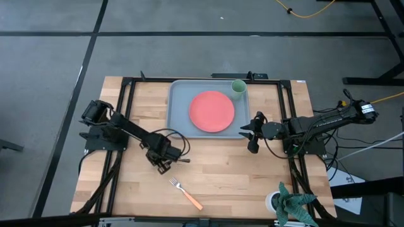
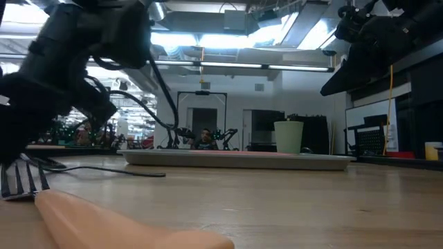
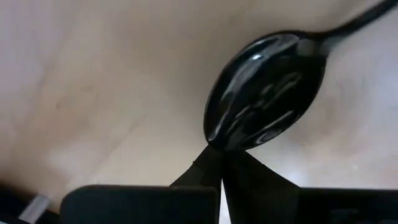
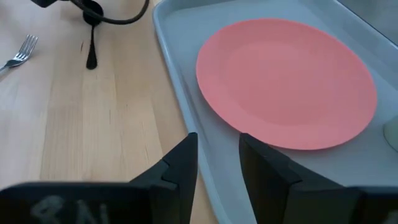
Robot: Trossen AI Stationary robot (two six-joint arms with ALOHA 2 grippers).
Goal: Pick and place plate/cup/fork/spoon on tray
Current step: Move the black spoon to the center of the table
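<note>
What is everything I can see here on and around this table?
tray: one, grey-blue, far middle of the table.
plate: one, coral-red, flat in the tray.
cup: one, pale green, upright in the tray's far right corner.
spoon: one, dark and shiny, in front of the tray's near left corner, its bowl tip pinched by the left claw.
fork: one, silver tines and orange handle, lying on the table's near edge.
potted plant: one, white pot with green leaves, near right corner.
left claw: dark, shut on the spoon.
right claw: dark, open, empty, at the tray's right near edge.
</note>
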